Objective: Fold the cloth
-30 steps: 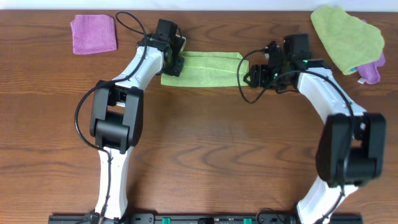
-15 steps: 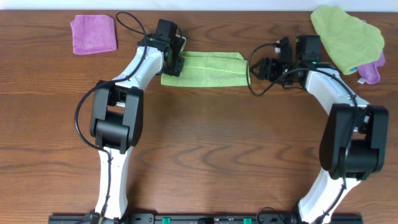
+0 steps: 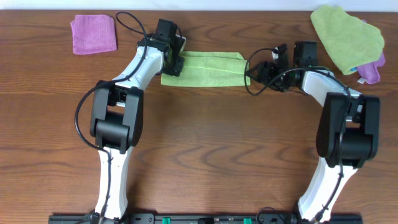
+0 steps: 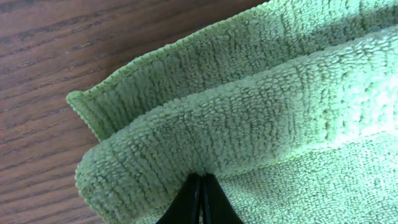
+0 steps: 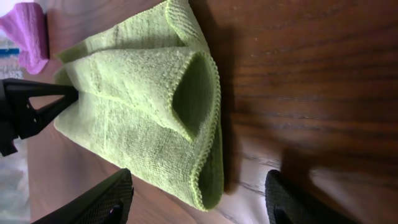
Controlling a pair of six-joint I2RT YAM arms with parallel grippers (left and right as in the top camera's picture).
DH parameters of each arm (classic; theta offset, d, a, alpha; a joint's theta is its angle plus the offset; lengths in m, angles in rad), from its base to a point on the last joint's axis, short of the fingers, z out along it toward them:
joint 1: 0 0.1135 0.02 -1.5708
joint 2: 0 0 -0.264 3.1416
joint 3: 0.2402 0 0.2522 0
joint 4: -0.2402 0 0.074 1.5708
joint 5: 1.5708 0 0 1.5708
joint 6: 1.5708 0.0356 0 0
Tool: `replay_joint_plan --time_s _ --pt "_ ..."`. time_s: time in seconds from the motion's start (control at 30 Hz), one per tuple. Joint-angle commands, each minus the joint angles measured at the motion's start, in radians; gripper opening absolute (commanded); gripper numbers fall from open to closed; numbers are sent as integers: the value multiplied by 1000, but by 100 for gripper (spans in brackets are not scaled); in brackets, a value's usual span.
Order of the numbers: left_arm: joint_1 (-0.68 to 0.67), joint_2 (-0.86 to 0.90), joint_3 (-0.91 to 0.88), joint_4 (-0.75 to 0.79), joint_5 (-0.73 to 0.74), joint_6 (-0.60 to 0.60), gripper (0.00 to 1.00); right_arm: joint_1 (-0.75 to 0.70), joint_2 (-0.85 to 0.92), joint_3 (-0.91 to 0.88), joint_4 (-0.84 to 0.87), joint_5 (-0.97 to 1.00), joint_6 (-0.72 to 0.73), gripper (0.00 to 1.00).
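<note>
Overhead is bright, even and sharp, the desk (image 3: 205,143) carrying only faint shadows. Left wrist close-up: the cloth (image 4: 249,124) washes out at right. Right wrist: deep shadow upper right, pale glare lower centre.

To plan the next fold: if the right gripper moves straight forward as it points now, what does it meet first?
The right gripper would first meet the looped near end of the cloth; nothing else shows between, though depth is unclear.
</note>
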Motion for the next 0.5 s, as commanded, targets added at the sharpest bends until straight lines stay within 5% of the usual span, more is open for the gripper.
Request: replay_joint_plan --time_s 0.0,0.47 --pt "-12 43 -22 -16 4 13 6 16 22 1 8 -28 32 69" --pt "-12 43 -22 -16 4 13 6 68 119 1 151 -43 141 66"
